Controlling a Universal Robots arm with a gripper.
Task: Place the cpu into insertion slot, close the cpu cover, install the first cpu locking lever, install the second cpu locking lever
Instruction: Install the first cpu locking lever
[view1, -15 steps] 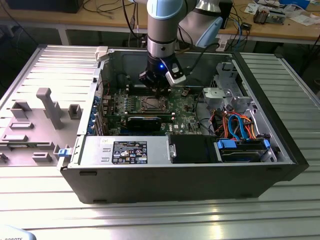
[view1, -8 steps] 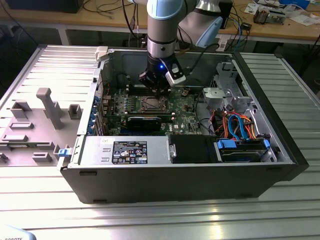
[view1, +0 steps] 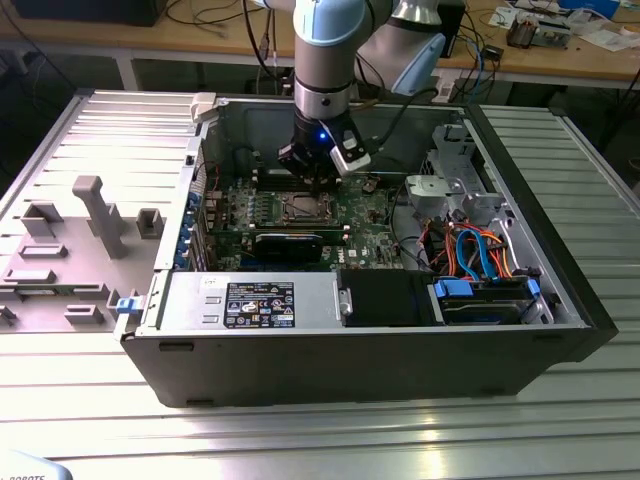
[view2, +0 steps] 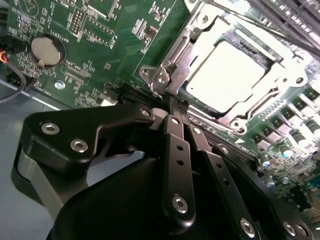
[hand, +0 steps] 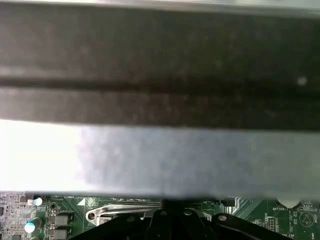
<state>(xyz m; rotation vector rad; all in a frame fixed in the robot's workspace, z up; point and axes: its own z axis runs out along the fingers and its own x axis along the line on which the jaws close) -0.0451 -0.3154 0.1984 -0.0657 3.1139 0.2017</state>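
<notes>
The cpu (view2: 227, 75) lies flat in the insertion slot (view1: 300, 208), its silver top glaring bright in the second wrist view. The cpu cover (view2: 187, 42), a silvery frame, lies down around it. My gripper (view2: 172, 106) is shut, and its two black fingers (view2: 175, 135) meet at the frame's near corner with nothing visible between them. In the exterior view the gripper (view1: 318, 180) hangs low over the socket inside the open computer case. I cannot tell how the locking levers stand. The frame's edge (hand: 120, 212) also shows in the first wrist view.
A long black card (view1: 290, 243) lies just in front of the socket, and the power supply (view1: 250, 300) is nearer still. A drive cage (view1: 460, 190) and cables (view1: 470, 250) are at the exterior view's right. A coin battery (view2: 47, 50) and memory slots (view2: 290, 15) flank the socket.
</notes>
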